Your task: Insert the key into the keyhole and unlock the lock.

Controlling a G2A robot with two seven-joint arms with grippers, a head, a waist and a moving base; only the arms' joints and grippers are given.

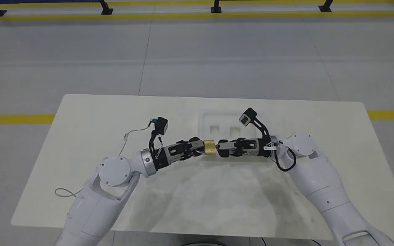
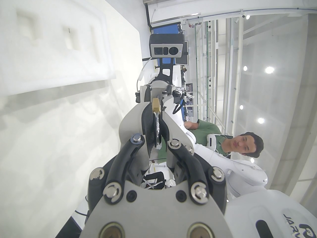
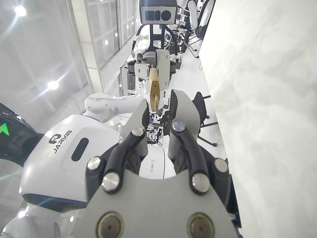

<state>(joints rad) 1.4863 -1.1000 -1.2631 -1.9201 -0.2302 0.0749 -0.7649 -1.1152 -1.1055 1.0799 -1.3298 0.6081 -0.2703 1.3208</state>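
Right gripper (image 3: 160,101) stands open astride the key (image 3: 154,104), seemingly seated in the brass padlock (image 3: 154,82) that left gripper (image 2: 156,111) pinches above the desk (image 1: 92,123); closing off-centre could knock key askew or twist padlock loose.

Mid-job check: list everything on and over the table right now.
lock: one, brass, held above the table between both grippers.
key: one, silver, protruding from the lock toward the right gripper.
foam tray: one, white, on the table beyond the grippers.
cable: one, white, loose near the table's left edge.
table: one, white.
left gripper: shut on the lock's shackle.
right gripper: open, fingers either side of the key.
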